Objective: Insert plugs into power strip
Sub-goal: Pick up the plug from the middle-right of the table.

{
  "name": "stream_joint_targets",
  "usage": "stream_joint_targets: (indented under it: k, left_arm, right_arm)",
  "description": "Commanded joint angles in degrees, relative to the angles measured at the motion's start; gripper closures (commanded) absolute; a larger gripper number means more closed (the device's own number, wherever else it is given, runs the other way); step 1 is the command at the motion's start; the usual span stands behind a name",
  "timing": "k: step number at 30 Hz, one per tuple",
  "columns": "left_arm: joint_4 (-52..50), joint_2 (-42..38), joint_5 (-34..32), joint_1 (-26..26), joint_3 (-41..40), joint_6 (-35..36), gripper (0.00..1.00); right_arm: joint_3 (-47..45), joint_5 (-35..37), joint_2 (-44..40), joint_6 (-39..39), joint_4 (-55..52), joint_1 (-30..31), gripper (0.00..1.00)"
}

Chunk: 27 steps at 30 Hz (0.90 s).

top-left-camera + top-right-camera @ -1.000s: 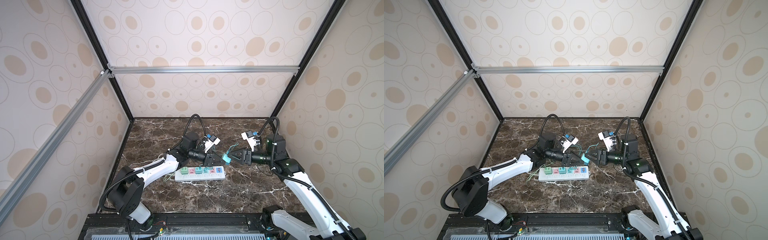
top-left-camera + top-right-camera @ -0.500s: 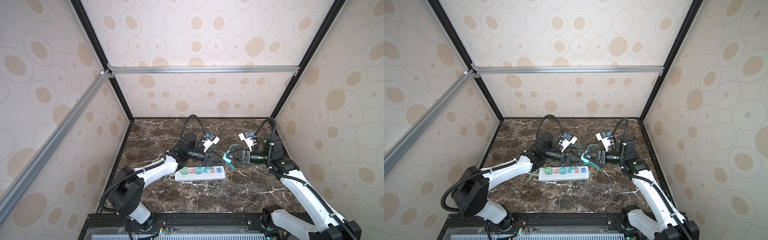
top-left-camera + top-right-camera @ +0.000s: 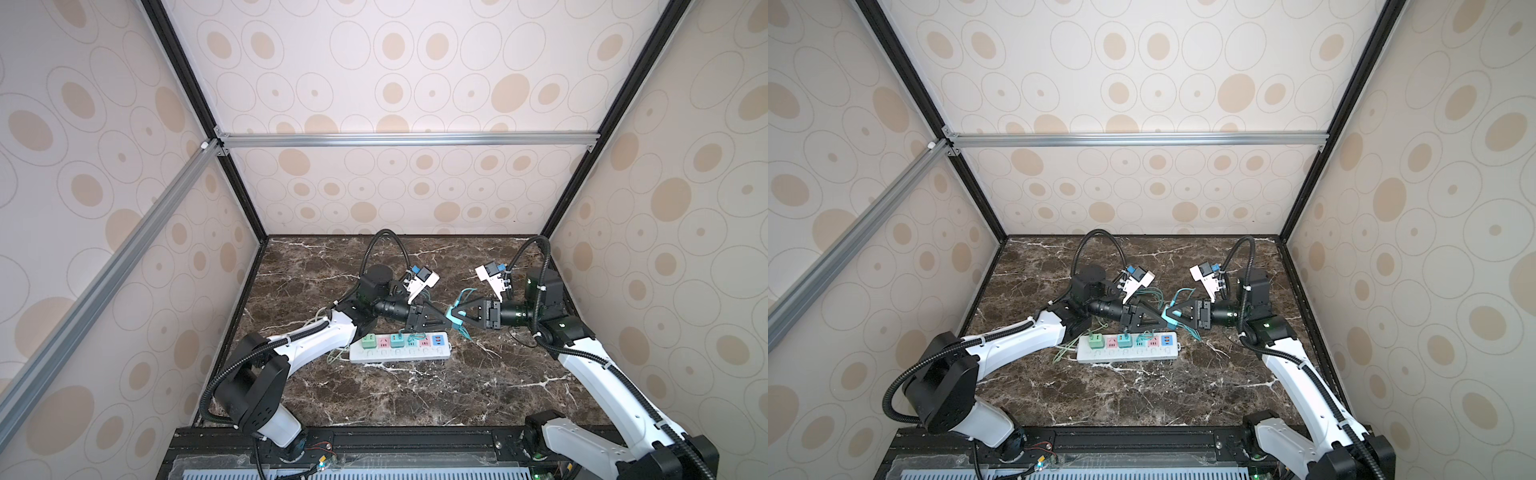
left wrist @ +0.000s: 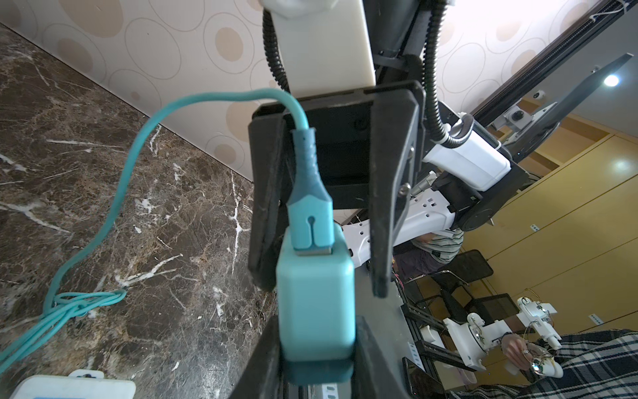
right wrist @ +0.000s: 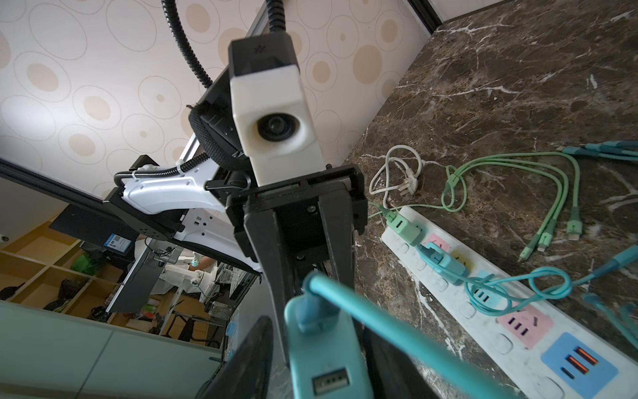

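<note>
The counter (image 3: 415,395) bears the power strip (image 3: 399,354), below the left pincer (image 3: 444,321) and right pincer (image 3: 454,316). A mint plug (image 3: 368,341) and a teal plug (image 3: 397,340) sit in it. The left pincer clamps the last teal plug (image 4: 316,304), not yet inserted. The right pincer's jaws stand around it, grip unclear.

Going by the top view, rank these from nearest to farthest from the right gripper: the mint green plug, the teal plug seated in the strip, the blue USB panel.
From the right gripper:
1. blue USB panel, at the near end of the power strip.
2. seated teal plug, mid-strip.
3. mint green plug, in the far end socket.
</note>
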Motion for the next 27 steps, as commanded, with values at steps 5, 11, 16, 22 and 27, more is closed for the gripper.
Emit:
stream_joint_targets:
  k: [5,11,16,22,27]
  left_arm:
    - [3.05,0.39,1.09,0.22,1.62,-0.92,0.91]
    - [0.96,0.07,-1.93,1.38,0.76,-0.83,0.72]
    - [-4.34,-3.92,-8.05,5.78,-3.6,1.98,0.53]
    - [-18.4,-11.59,-15.69,15.29,-6.26,7.71,0.44]
    - [-36.93,-15.92,-35.3,20.28,-3.25,13.98,0.42]
  right_arm:
    - [-0.4,-1.14,-0.04,-1.52,1.01,-0.28,0.68]
    - [0.32,1.07,0.34,-5.54,-1.52,-0.27,0.77]
    - [2.04,5.07,1.12,-12.79,-7.0,-0.27,0.85]
    - [2.44,13.04,1.75,-22.23,-9.32,2.46,0.92]
    - [-1.29,22.34,2.6,-32.57,-3.5,8.87,1.0]
